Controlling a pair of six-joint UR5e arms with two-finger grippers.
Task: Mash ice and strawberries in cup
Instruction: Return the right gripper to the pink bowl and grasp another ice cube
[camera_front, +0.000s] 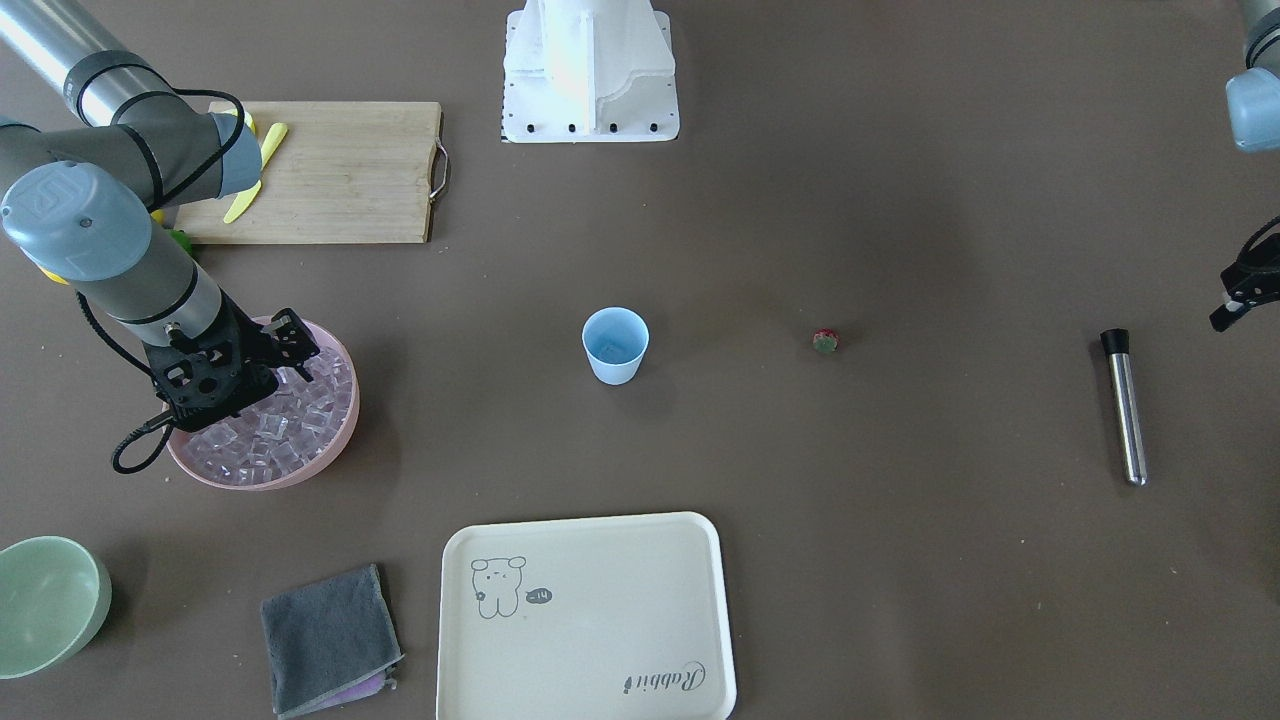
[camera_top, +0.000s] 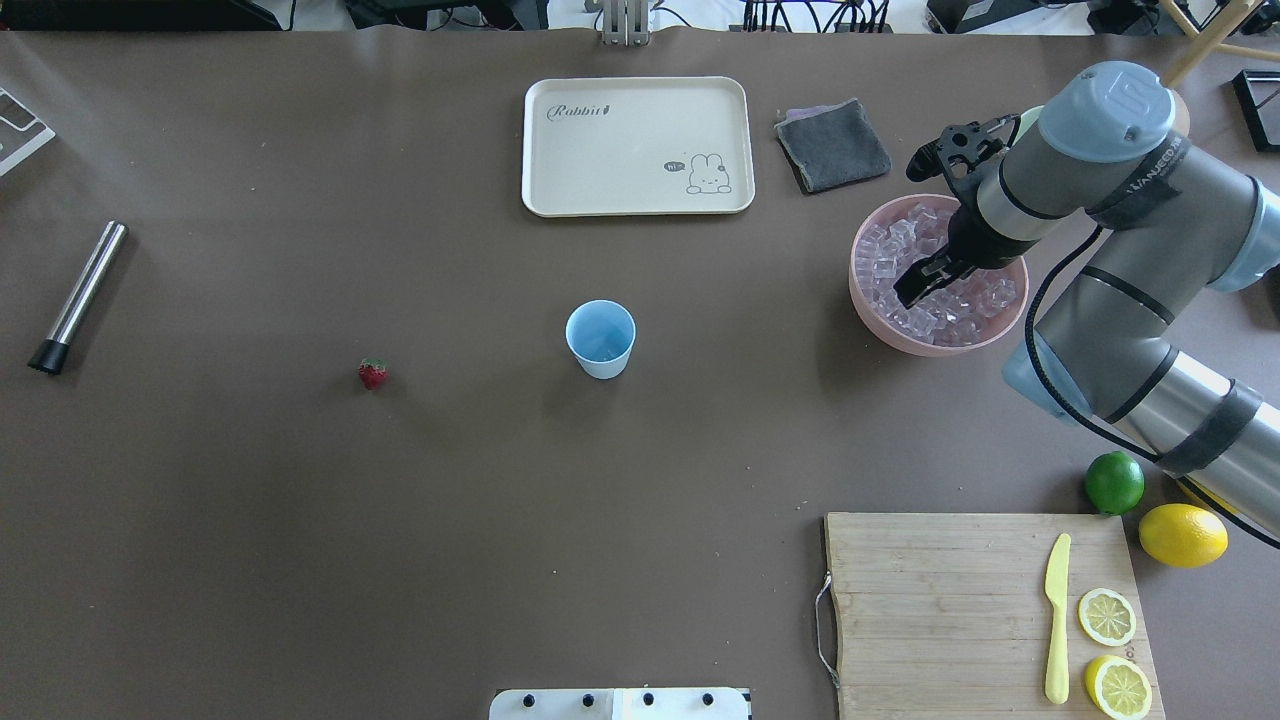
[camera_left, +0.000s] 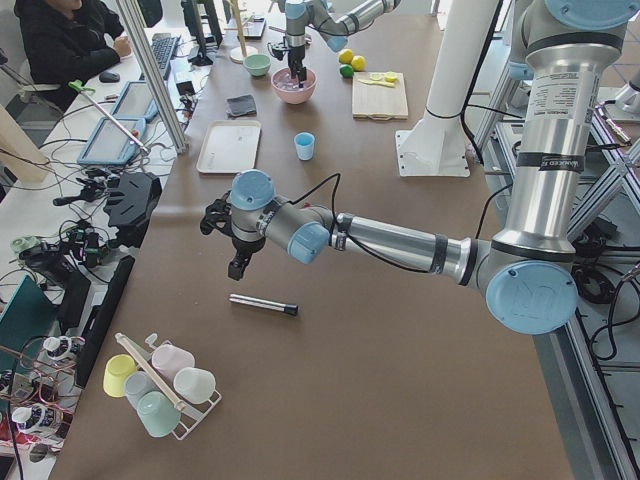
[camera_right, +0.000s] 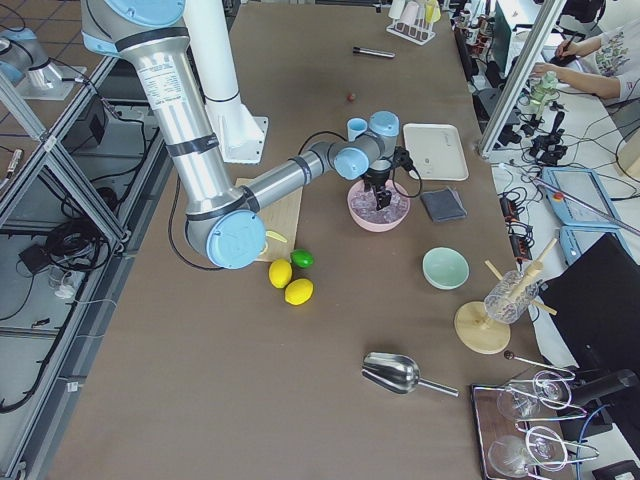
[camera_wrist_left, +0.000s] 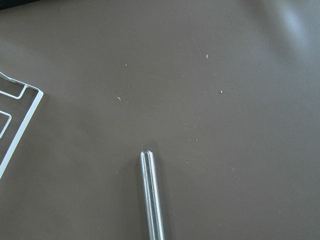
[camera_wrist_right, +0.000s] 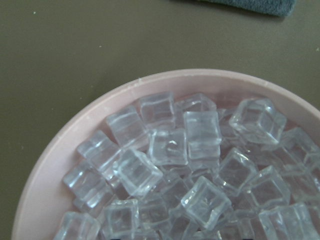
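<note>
The light-blue cup stands upright at mid-table. One small red strawberry lies on the table towards my left side. Clear ice cubes fill a pink bowl. My right gripper hangs open just over the ice, holding nothing. My left gripper hovers above a steel muddler with a black end; I cannot tell whether it is open or shut.
A cream tray, a grey cloth and a pale green bowl sit on the far side. A cutting board with a yellow knife and lemon slices, a lime and a lemon lie near my right arm.
</note>
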